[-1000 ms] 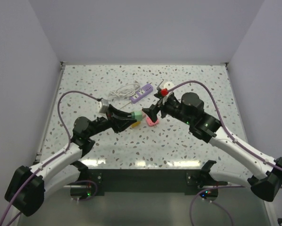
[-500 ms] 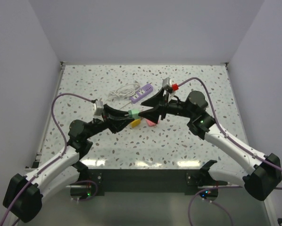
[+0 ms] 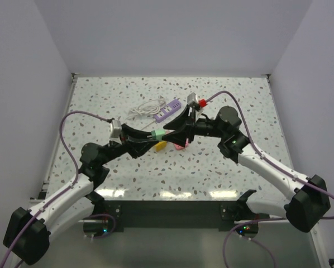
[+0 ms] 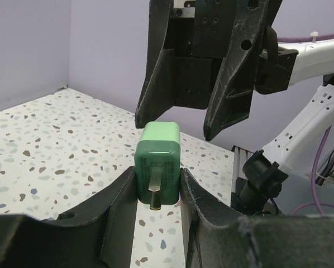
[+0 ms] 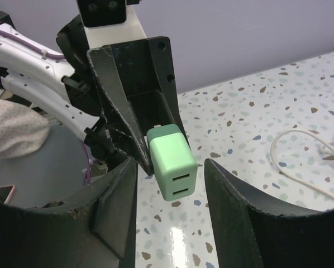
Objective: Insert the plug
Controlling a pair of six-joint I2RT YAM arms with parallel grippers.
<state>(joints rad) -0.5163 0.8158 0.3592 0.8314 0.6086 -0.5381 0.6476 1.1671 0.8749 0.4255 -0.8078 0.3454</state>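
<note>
A green plug adapter [image 4: 157, 162] with metal prongs is clamped between my left gripper's [image 4: 157, 187] fingers and held above the table. In the top view the plug [image 3: 160, 134] sits at the left gripper [image 3: 154, 135] tip, mid-table. My right gripper [image 5: 171, 170] is open, its jaws on either side of the plug's slotted end [image 5: 173, 163] without touching it. It also shows in the left wrist view [image 4: 178, 125], just behind the plug. The purple power strip [image 3: 168, 110] lies on the table behind both grippers.
A white coiled cable [image 3: 147, 107] lies left of the power strip and shows in the right wrist view [image 5: 301, 162]. A pink object [image 3: 181, 146] and a yellow object [image 3: 161, 146] lie on the table under the grippers. Walls enclose the speckled table [image 3: 234, 100].
My right gripper has swung left and closed in on the plug, its open jaws now around the plug's end. The left arm has lifted slightly and held the plug.
</note>
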